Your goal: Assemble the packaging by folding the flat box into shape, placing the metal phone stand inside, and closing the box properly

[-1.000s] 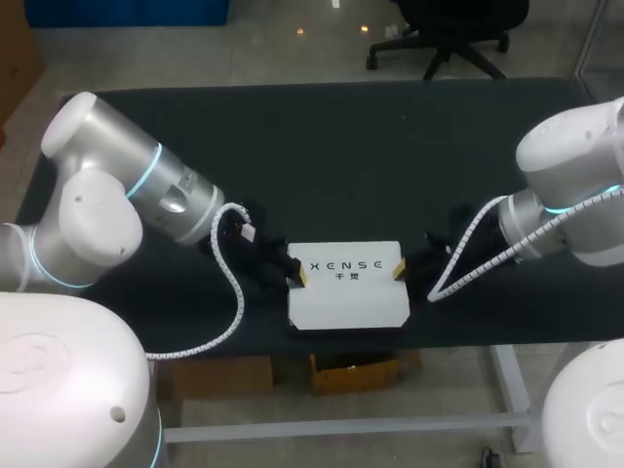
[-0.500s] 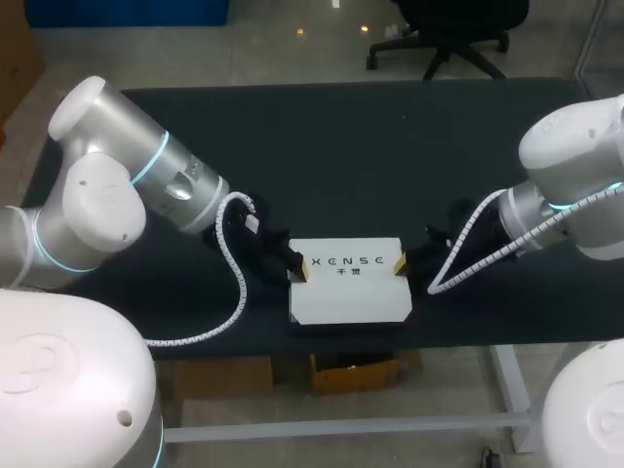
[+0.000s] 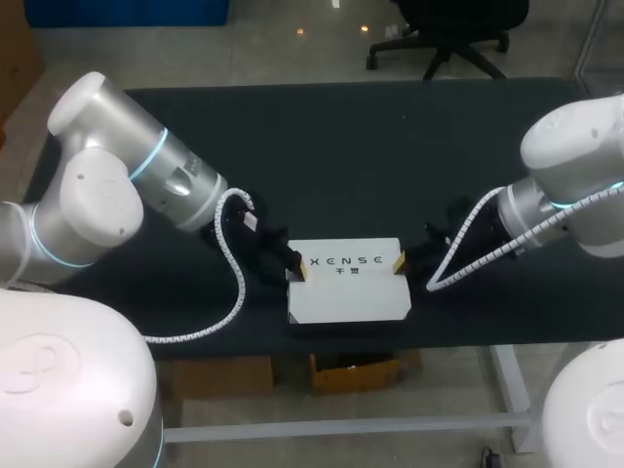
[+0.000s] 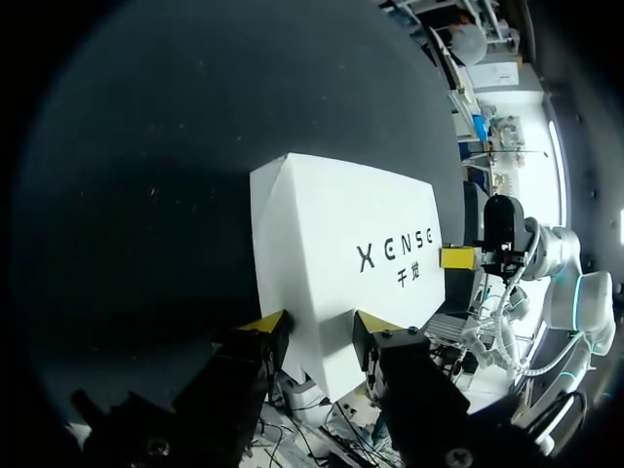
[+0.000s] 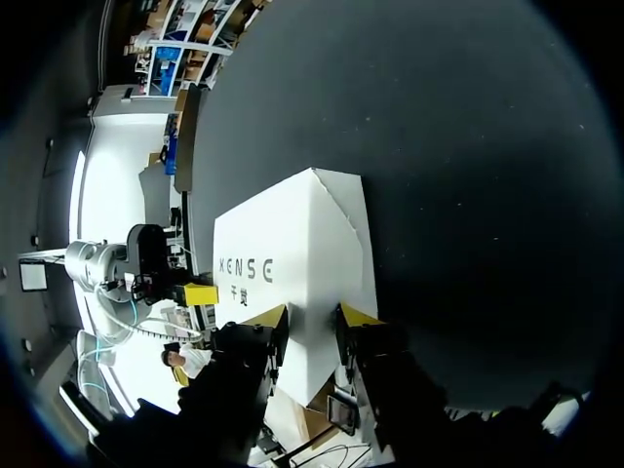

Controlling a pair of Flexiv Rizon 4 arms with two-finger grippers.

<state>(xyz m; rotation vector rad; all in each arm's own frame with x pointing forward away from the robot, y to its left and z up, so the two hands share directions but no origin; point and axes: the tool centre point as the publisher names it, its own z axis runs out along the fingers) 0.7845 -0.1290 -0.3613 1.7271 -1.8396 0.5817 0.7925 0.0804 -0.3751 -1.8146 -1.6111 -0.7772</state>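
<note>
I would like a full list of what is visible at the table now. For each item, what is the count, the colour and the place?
box: one, white with dark print on top, on the table near its front edge, between the two grippers.
table: one, black top, under the box.
left gripper: one, black and yellow, at the box's left end.
right gripper: one, black and yellow, at the box's right end.
left arm: one, silver-white, coming in from the left.
right arm: one, silver-white, coming in from the right.

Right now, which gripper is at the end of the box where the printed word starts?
The left gripper: it meets the white box beside the print's first letter, while the right gripper is beside the last.
</note>
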